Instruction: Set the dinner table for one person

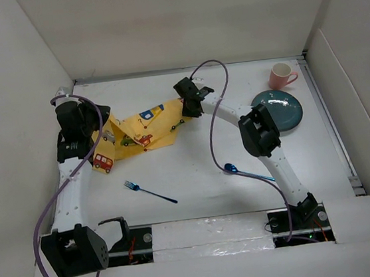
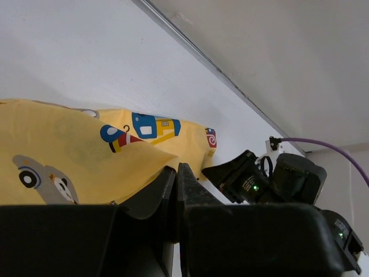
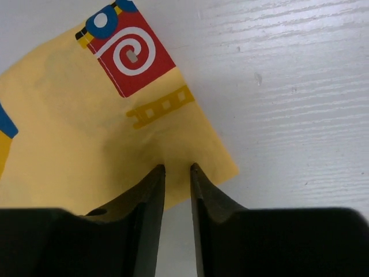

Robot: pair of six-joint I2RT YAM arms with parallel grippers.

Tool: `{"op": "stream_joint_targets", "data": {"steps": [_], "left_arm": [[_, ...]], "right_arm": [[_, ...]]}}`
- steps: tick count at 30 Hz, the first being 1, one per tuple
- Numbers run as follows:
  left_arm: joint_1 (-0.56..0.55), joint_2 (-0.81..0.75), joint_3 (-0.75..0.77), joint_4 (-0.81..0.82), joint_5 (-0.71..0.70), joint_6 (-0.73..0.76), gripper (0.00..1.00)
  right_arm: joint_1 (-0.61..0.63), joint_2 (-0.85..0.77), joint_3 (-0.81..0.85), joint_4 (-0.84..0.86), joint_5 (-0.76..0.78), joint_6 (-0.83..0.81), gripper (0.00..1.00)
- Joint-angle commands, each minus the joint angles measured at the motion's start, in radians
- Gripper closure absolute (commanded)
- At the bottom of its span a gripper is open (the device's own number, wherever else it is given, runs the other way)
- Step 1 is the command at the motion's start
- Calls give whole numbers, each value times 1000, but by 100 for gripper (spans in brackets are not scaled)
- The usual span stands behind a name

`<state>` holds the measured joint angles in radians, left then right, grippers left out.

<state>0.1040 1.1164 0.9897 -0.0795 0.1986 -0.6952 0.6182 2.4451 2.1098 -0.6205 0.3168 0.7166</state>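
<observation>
**Clerk:** Nearest item?

**Inspector:** The left arm's base (image 1: 74, 251), at the near left corner of the tabletop (image 1: 195, 171). The right arm's base (image 1: 301, 215) sits further along the same near edge.

**Clerk:** Condition of the left hand (image 2: 176, 173)?

**Inspector:** Fingers pressed almost together, with only a thin line between them. A fold of the yellow cartoon-print placemat (image 1: 147, 126) is pinched at their tips, near the left edge.

**Clerk:** And the right hand (image 3: 174, 170)?

**Inspector:** Drawn in to a narrow slit. The placemat's corner edge runs in between the fingertips, and the cloth dimples there, but it is not yet nipped. This corner carries a red square with a white spiral.

**Clerk:** How does the placemat lie?

**Inspector:** Rumpled, spanning between the two hands in the far left part of the tabletop.

**Clerk:** Other items?

**Inspector:** A blue fork (image 1: 150, 192) lies flat toward the near edge, left of centre. A blue spoon (image 1: 232, 168) lies beside the right arm, its handle partly hidden. A teal plate (image 1: 277, 111) is by the right edge. A pink mug (image 1: 281, 75) stands upright in the far right corner, just beyond the plate.
</observation>
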Motion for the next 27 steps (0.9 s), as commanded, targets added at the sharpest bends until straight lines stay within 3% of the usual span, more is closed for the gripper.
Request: {"op": "stream_joint_targets", "data": {"steps": [1,3,8,11,15,19,22,23,24,27], "left_arm": [[0,-53,20,-17,-10,54,100],[0,-58,29,-40,-33,92,100],[0,-56,44,-72,-71,149,100],[0,-61,37,-72,-73,149,100],[0,-72,17,-85,-67,157,100],[0,-82,-28,-77,-15,140,100],[-10,-90,-68,-68,-7,138,100],[-10,-92,-75,-65,-10,143,100],[-10,-92,-86,-65,-8,146,100],[-10,-92,-108,-56,-2,143,100]], "right_arm": [[11,34,47,-157,76,30,76],[11,34,50,-165,76,29,80],[11,9,0,-220,114,36,100],[11,-44,-62,-196,125,37,100],[-11,-182,-325,-102,123,6,100],[-29,-329,-488,-35,110,-11,100],[-47,-402,-544,-2,71,-14,100],[-48,-411,-556,-5,65,-13,93],[-48,-417,-556,-8,64,-16,72],[-48,-435,-570,-12,85,-19,47]]}}
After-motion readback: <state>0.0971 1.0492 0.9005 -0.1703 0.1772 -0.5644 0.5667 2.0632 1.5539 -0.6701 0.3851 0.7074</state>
